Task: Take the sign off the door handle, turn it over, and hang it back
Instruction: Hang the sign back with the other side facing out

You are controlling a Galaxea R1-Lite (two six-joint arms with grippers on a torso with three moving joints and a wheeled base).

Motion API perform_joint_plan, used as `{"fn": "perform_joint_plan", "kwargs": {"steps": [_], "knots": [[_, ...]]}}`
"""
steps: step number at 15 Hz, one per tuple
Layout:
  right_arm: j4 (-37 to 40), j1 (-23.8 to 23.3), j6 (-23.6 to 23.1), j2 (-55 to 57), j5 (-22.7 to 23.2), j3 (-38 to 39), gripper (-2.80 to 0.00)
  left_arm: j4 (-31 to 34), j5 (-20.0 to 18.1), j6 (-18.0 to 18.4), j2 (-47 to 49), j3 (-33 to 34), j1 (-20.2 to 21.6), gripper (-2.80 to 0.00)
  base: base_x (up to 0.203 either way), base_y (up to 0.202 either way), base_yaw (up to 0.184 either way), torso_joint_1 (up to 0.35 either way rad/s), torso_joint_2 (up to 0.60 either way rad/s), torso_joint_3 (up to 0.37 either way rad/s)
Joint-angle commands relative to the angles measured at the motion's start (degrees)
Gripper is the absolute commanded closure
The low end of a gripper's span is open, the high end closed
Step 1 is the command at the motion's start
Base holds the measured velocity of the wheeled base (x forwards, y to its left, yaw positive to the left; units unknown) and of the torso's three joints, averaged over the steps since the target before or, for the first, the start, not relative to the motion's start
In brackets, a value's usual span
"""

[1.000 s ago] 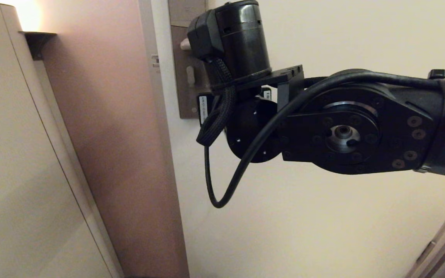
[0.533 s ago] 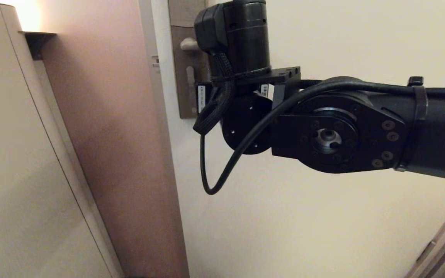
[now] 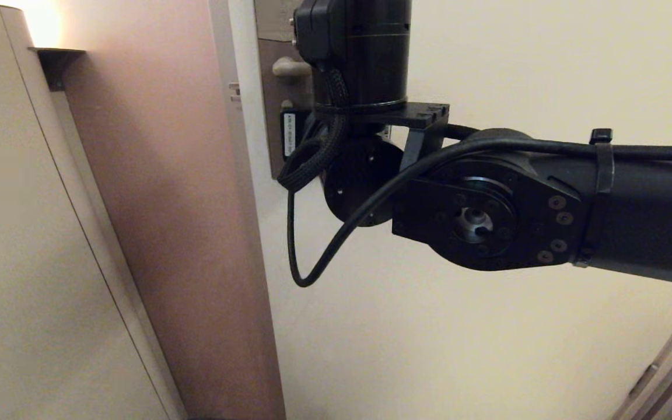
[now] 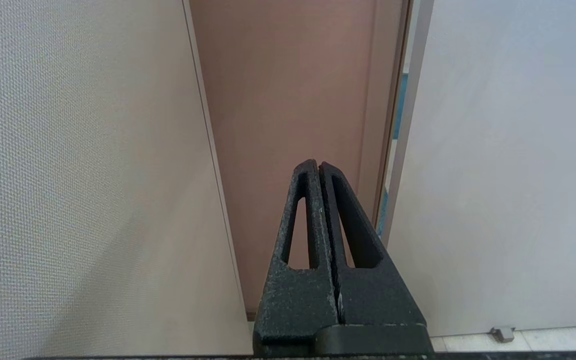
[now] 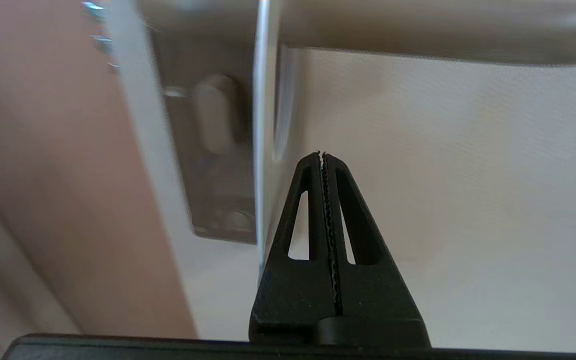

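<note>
While standing close under the door handle (image 5: 418,30), gripping nothing with the right gripper (image 5: 322,156): pressing the fingers fully together, pointing the tips level at the door and keeping them just below the lever. Showing the sign (image 5: 262,150) edge-on in the right wrist view, as a thin pale vertical strip hanging from the door handle near the backplate (image 5: 208,150); hanging just beside the shut fingertips, on the side of the keyhole (image 5: 213,115). Not allowing a reading of which face is outward, nor of whether fingertips and sign are touching, owing to blur. Crossing the head view from the right edge with the right arm (image 3: 487,216) and covering most of the lever and the whole sign with its wrist, leaving only the lever's root on the backplate in view against the pale door (image 3: 429,350). Idling with the left gripper (image 4: 316,165) low down, fingers closed tight on nothing, facing a brown panel (image 4: 288,100) near the floor (image 4: 543,340).
</note>
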Motion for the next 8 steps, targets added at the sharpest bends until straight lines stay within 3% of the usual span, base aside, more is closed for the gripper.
{"fn": "perform_joint_plan", "kwargs": {"steps": [1,8], "knots": [[-0.28,0.31,0.01,0.42,-0.01,0.0,0.0,0.02,-0.02,-0.01,-0.01,0.0,0.0,0.0,0.0,0.0,0.0,0.0,0.0,0.0],[-3.97,0.91,-0.07,1.74,0.79,-0.08,0.0,0.02,-0.02,-0.01,-0.01,0.0,0.0,0.0,0.0,0.0,0.0,0.0,0.0,0.0]]}}
